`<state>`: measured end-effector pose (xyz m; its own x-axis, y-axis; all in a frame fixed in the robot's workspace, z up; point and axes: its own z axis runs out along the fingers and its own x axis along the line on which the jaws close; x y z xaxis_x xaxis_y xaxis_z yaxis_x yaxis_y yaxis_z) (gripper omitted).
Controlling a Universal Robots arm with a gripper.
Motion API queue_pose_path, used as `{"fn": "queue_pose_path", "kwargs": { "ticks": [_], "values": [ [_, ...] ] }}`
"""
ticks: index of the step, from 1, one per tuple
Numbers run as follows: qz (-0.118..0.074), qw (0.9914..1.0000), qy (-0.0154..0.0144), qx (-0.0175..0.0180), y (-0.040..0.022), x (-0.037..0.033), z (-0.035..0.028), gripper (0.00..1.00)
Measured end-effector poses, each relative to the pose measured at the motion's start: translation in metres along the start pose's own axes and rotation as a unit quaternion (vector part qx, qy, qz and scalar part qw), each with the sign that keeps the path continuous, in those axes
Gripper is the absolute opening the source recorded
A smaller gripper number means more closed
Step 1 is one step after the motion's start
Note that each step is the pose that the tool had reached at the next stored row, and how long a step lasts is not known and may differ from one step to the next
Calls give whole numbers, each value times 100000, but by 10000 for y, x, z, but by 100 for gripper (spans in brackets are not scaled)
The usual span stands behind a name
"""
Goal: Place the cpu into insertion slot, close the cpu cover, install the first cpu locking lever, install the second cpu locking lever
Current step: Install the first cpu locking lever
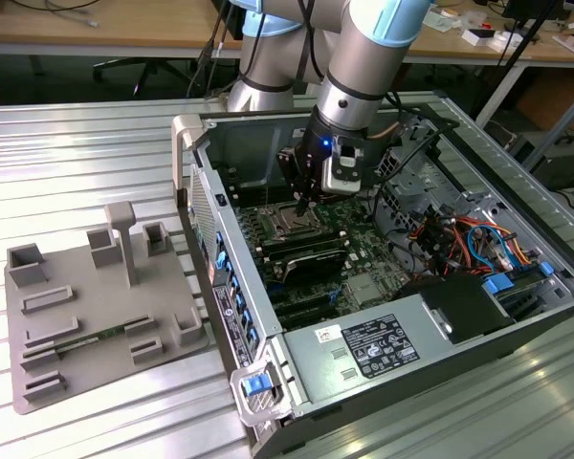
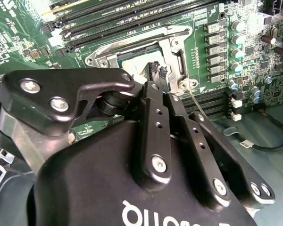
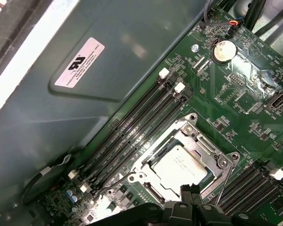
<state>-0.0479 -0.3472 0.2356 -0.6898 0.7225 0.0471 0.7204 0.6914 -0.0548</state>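
hovering inside the open computer case (image 1: 253,143), near the centre of the exterior view, the gripper (image 1: 300,204) hangs just above the insertion slot (image 1: 285,227). in the second wrist view its black fingers (image 2: 155,117) are pressed together with nothing visible between the tips. the cpu (image 3: 178,165) lies flat in the slot, silver top up, with the cpu cover (image 3: 205,143) down around it. one thin wire lever (image 3: 111,187) juts from a socket corner toward the memory slots (image 3: 132,136). whether it is latched i cannot tell.

labels: a white label (image 3: 79,62) with a black mark and small print on the grey case wall. a white printed sticker (image 1: 378,346) on the power supply (image 1: 311,378), lower middle of the exterior view. a grey fixture plate (image 1: 86,316) lies at the exterior view's left.
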Motion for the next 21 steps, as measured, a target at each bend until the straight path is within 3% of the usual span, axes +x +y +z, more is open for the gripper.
{"fn": "queue_pose_path", "kwargs": {
  "ticks": [21],
  "values": [
    [-3744, 99930, -205, 174, 0, 0, 0, 11]
  ]
}}
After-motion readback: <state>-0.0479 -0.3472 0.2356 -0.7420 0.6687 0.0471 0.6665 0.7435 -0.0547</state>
